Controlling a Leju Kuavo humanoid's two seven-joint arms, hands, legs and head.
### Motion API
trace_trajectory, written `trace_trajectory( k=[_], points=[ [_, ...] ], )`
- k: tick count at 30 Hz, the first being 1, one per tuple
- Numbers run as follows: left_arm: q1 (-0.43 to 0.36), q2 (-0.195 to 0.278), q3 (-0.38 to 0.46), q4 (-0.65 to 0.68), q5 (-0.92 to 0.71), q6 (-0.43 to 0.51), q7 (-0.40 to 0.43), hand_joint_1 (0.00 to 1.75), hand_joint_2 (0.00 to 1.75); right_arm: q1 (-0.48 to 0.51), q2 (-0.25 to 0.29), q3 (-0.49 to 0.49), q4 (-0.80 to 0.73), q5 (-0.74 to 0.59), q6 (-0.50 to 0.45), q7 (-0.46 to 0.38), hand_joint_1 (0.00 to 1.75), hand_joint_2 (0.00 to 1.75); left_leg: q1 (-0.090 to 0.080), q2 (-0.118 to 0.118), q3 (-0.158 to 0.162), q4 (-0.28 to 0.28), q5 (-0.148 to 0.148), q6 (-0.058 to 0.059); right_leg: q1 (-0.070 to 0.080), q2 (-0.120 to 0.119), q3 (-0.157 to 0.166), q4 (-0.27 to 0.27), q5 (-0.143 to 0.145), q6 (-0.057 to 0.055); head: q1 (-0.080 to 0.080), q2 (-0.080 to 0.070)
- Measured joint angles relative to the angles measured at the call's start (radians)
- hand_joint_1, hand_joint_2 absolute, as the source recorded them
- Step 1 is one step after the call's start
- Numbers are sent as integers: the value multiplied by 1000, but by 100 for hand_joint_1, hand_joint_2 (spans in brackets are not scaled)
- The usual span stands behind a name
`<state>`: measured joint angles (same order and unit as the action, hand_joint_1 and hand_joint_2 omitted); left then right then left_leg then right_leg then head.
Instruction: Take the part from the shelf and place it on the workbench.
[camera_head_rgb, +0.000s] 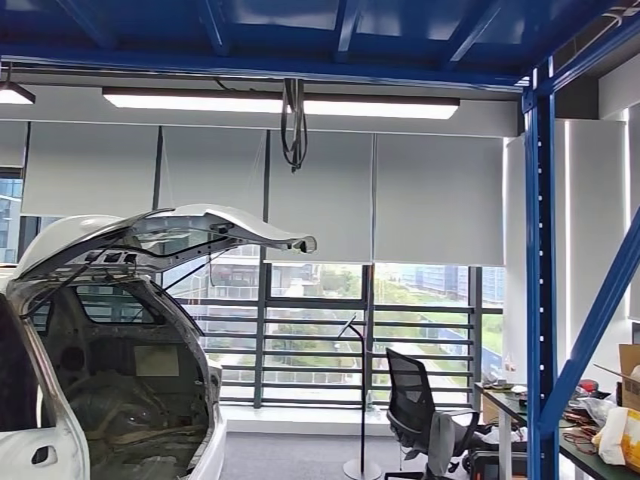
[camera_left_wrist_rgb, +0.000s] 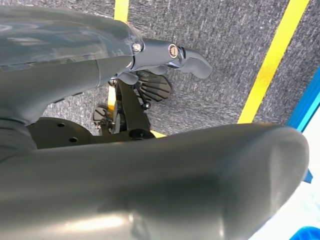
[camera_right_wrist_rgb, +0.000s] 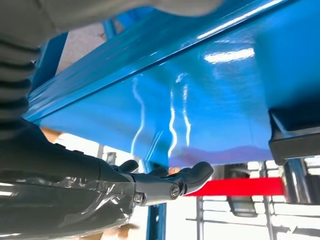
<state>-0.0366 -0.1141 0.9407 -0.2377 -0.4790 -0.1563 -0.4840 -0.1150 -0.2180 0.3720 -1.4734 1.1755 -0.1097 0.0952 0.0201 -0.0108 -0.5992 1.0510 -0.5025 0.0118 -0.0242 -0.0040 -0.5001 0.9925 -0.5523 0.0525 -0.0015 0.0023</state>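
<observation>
Left hand: hung over grey carpet, fingers extended, nothing held. Right hand: close above a blue shelf, fingers extended, empty. Part: not identifiable. Beyond the shelf: white car, cluttered table. Risk judged: shelf struck if hand lowered.
</observation>
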Motion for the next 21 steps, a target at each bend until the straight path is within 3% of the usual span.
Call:
trace_trajectory(
  k=[10, 21],
  points=[
    [-6, 3, -2, 0, -44, -11, 0, 0, 0, 11, 71, -14, -4, 219, -77, 99, 0, 175, 0, 0, 0, 0, 0, 0, 0, 0, 0, 0, 0, 0, 0, 0],
    [-13, 15, -6, 0, -88, -16, 1, 0, 0, 32, 145, -74, -1, 263, -93, 98, 0, 175, 0, 0, 0, 0, 0, 0, 0, 0, 0, 0, 0, 0, 0, 0]
  ],
)
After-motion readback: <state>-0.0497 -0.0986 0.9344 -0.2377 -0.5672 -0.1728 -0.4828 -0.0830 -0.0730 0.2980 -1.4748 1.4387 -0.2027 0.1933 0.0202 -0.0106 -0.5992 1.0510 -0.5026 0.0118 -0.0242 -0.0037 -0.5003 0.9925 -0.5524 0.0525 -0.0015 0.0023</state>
